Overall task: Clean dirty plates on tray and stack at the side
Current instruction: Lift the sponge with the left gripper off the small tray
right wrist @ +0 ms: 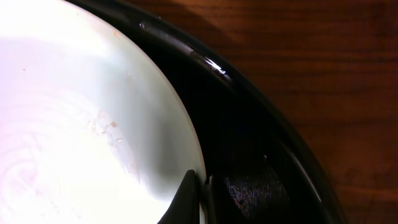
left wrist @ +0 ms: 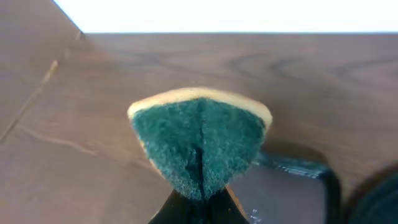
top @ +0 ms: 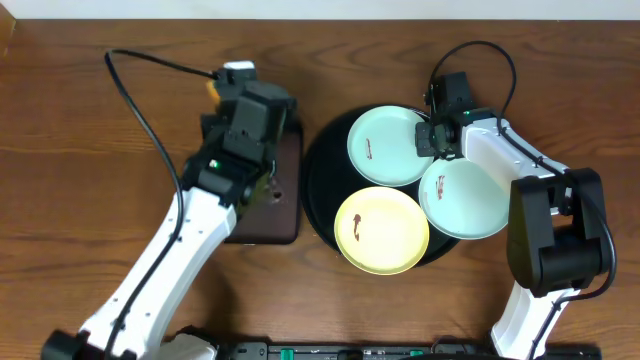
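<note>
Your right gripper (right wrist: 200,196) was clamped on the rim of a mint plate (right wrist: 74,124) on the tray (top: 322,190); your left gripper (left wrist: 199,205) pinched the sponge (left wrist: 199,146). That thin edge-hold could slip on lifting, dropping the plate.

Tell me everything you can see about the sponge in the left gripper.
The sponge has a rough dark green scouring face and a pale yellow foam backing showing along its top edge. The left gripper, shut on it, pinches its lower end, folding it along a centre crease into a fan shape. Only the gripper visibly touches it; the wooden table lies behind.
</note>
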Tool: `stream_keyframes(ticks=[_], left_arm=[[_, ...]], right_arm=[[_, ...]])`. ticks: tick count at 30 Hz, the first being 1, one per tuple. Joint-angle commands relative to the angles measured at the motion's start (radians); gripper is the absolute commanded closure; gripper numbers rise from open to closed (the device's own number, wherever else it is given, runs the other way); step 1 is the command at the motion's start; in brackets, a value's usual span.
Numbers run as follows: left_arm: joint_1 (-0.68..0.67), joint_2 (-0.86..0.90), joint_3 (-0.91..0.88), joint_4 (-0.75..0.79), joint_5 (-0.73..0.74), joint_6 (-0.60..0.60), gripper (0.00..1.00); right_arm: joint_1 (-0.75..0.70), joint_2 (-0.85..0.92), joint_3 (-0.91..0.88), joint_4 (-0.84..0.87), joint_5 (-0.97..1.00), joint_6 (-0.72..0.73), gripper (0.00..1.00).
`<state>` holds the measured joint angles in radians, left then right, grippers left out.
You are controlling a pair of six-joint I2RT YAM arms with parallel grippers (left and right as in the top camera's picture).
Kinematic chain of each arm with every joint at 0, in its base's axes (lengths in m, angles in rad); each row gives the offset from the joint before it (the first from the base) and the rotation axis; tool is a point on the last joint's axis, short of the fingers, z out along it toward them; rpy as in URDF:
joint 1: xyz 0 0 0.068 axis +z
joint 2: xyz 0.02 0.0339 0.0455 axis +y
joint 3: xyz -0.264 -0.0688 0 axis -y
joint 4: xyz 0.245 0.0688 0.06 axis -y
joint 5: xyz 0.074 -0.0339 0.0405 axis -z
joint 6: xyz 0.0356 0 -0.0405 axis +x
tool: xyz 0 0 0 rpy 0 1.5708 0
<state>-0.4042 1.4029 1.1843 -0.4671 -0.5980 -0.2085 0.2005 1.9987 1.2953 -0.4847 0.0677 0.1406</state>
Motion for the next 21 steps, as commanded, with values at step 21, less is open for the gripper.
stream_keyframes(ticks=[21], left_arm=[[0.076,0.084,0.127,-0.157,0.277,0.021,0.93]], right_arm=[[-0.01,0.008,0.01,0.0,0.04,-0.019,0.99]])
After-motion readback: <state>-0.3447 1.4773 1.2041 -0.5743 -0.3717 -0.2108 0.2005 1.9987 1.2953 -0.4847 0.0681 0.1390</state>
